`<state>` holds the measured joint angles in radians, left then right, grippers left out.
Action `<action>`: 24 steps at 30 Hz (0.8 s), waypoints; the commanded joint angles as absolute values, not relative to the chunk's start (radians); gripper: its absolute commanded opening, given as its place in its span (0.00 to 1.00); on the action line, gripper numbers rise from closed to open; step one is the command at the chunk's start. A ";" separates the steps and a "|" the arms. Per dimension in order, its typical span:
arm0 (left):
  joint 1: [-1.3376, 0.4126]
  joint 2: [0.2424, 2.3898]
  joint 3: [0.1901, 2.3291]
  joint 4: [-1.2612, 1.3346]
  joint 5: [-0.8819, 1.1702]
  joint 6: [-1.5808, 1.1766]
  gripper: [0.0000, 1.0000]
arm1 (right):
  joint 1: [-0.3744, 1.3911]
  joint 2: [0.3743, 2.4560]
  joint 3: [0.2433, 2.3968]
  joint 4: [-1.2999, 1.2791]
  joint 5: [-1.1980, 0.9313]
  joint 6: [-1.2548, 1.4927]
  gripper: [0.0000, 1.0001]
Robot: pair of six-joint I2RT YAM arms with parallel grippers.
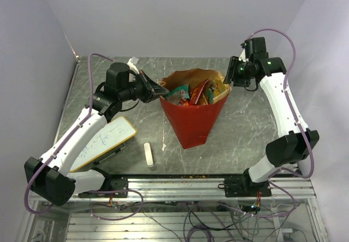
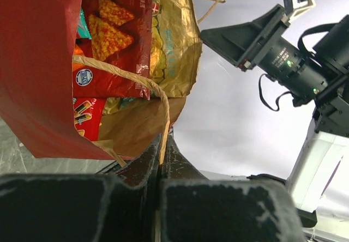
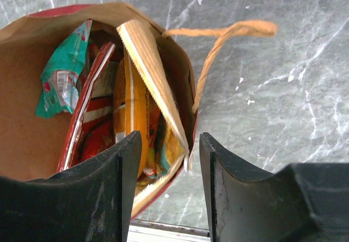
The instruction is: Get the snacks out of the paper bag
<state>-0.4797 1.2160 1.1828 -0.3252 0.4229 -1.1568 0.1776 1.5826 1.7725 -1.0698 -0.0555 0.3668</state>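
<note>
The paper bag (image 1: 191,121), red outside and brown inside, stands open in the middle of the table. Several snacks (image 1: 199,94) stick up inside it. My left gripper (image 1: 161,92) is shut on the bag's tan handle at the left rim. In the left wrist view its fingertips (image 2: 164,138) pinch the twisted tan handle, below a red chip packet (image 2: 117,35) and a gold packet (image 2: 174,46). My right gripper (image 1: 232,81) hovers open over the bag's right rim. Between and beneath its fingers (image 3: 169,144) lie the folded rim, an orange packet (image 3: 128,106) and a teal packet (image 3: 62,73). It holds nothing.
A white whiteboard (image 1: 103,141) lies at the front left under my left arm. A small white eraser bar (image 1: 148,155) lies in front of the bag. One tan handle (image 3: 229,32) sticks out from the bag's rim above the grey marble table (image 1: 256,116).
</note>
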 commanded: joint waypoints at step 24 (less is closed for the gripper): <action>-0.491 1.187 1.169 -0.347 0.451 -1.128 0.07 | 0.381 1.686 1.712 -1.014 0.096 0.443 0.34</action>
